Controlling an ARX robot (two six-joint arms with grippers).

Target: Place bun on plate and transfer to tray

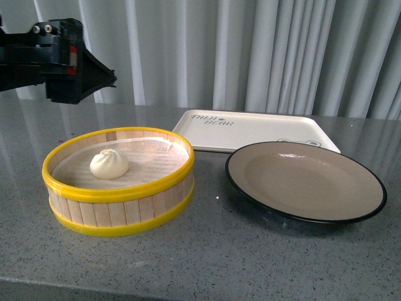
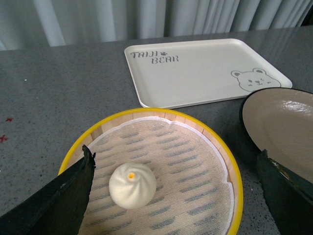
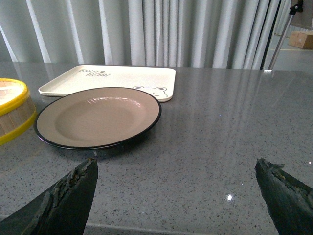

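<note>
The cream-white bun [image 1: 109, 163] sits in the left half of a round steamer basket; its pleated top [image 2: 132, 185] shows in the left wrist view. My left gripper [image 2: 176, 152] hangs open above the basket, with the bun below and nearer one finger. In the front view the left gripper [image 1: 111, 79] is high at the far left. The empty beige plate [image 1: 305, 180] with a black rim lies right of the basket, overlapping the front edge of the cream tray [image 1: 250, 130]. My right gripper [image 3: 176, 162] is open over bare table, short of the plate [image 3: 98, 117], and is out of the front view.
The yellow-rimmed wooden steamer basket [image 1: 119, 210] is lined with white cloth. The tray [image 2: 200, 71] carries lettering and a bear drawing. Grey speckled tabletop [image 3: 220, 137] stretches right of the plate. A pale curtain [image 1: 250, 50] hangs behind.
</note>
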